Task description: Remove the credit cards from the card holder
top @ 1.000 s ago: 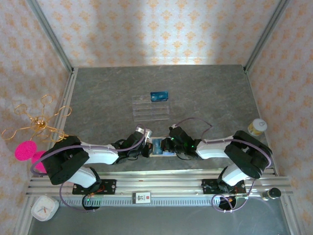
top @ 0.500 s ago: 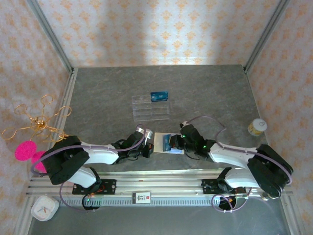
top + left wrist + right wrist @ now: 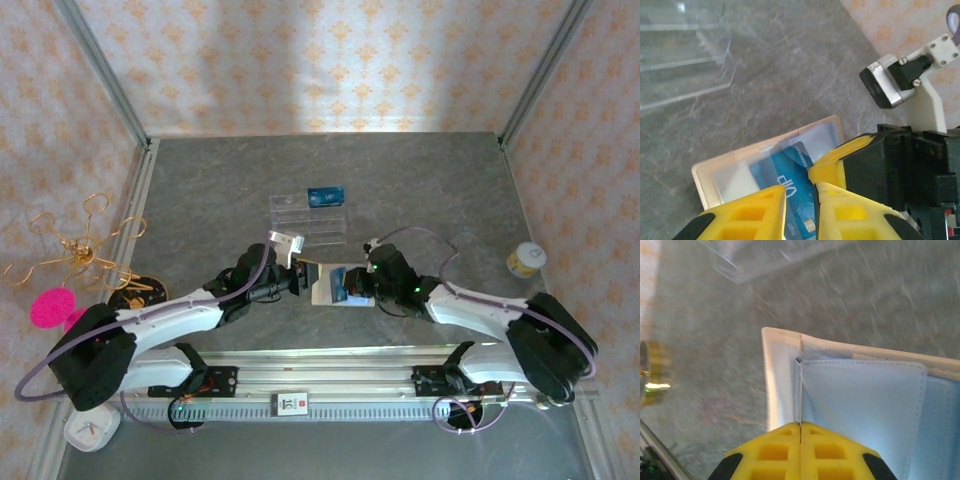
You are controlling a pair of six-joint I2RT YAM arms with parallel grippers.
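Note:
The cream card holder [image 3: 326,284] is held open above the table between my two grippers. A blue credit card [image 3: 785,172] lies face up in its pale pocket [image 3: 735,175]. My left gripper [image 3: 799,189] hovers just over that card, jaws slightly apart, the card's face showing in the gap. My right gripper [image 3: 800,425] is shut on a thin pocket flap of the card holder [image 3: 860,400]; its yellow finger [image 3: 840,157] shows in the left wrist view. From above, the left gripper [image 3: 303,281] and right gripper [image 3: 362,285] flank the holder. Another blue card [image 3: 326,195] rests at the clear tray's far end.
A clear compartment tray [image 3: 308,224] stands just beyond the card holder. A gold wire ornament [image 3: 80,250] and pink pompoms [image 3: 50,308] sit at the left edge, a small white-lidded jar [image 3: 525,260] at the right. An aluminium rail [image 3: 320,370] runs along the near edge.
The card holder was carried a little away from the near edge in the right gripper. The left arm reached forward to it and its jaws parted slightly.

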